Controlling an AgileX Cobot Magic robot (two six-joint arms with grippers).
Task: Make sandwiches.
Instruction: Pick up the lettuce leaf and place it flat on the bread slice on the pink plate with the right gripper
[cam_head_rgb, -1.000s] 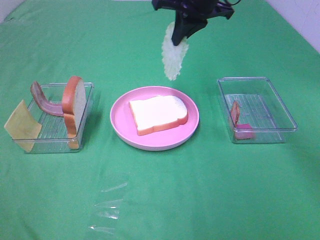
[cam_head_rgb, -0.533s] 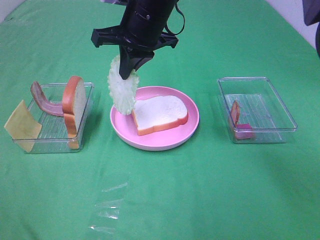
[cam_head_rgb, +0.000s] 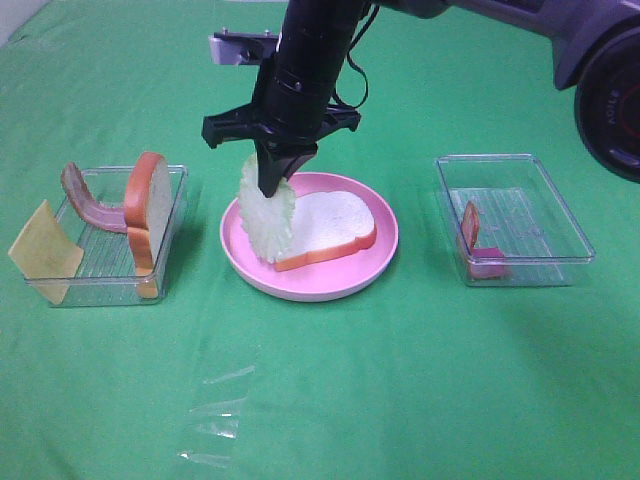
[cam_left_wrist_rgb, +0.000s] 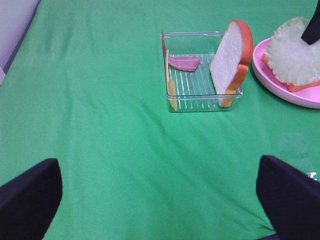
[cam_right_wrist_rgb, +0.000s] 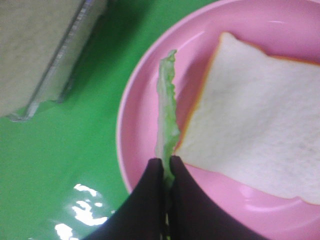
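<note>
Your right gripper (cam_head_rgb: 272, 186) is pinched shut on a pale green ruffled lettuce leaf (cam_head_rgb: 266, 222), which hangs upright over the left edge of the round pink plate (cam_head_rgb: 380, 262), just beside the flat white bread slice with orange crust (cam_head_rgb: 325, 224). Your left gripper (cam_left_wrist_rgb: 160, 197) gapes wide and holds nothing.

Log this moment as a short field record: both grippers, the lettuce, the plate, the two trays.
right gripper: shut on the pale green lettuce leaf, which hangs on edge over the round pink plate
plate: white bread slice with orange-brown crust lying flat, beside the leaf's lower edge
left gripper: open, empty, above the green cloth
left clear plastic tray: upright bread slice, reddish-brown bacon strip, yellow cheese square
right clear plastic tray: small reddish piece
</note>
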